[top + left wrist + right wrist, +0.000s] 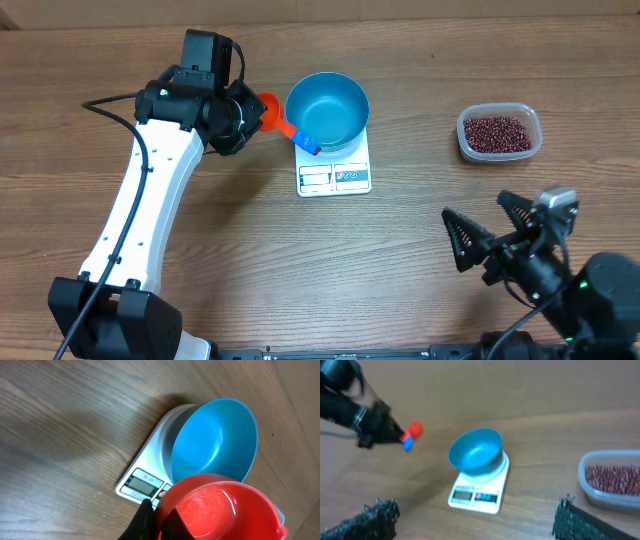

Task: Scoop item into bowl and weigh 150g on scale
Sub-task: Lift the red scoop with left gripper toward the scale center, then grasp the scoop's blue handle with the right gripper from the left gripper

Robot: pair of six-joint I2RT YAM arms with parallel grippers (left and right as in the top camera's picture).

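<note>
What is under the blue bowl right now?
The scale sits under the bowl. Only its edge with the display and labels shows; the bowl covers the rest of its top.

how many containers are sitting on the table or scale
2: the blue bowl on the scale, and the clear tub of beans off to the right. The red scoop is held in the left gripper, so not counted.
</note>
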